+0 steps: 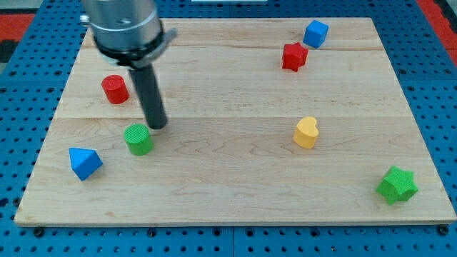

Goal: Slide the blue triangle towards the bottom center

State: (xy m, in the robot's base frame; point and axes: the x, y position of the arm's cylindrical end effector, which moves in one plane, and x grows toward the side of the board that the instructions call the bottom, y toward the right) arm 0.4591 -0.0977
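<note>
Surface: pale wooden board [235,164] resting on blue pegboard [443,107].
Blue triangle [85,163]: board's 8 o'clock corner; corners toward about 10, 2 and 7 o'clock; long axis cannot be told.
My tip [158,126]: just beside green cylinder [138,139], at its 1 o'clock; well apart from triangle.
Claw: none fitted, state not applicable.
Red cylinder [114,89]: 10 o'clock of tip.
</note>
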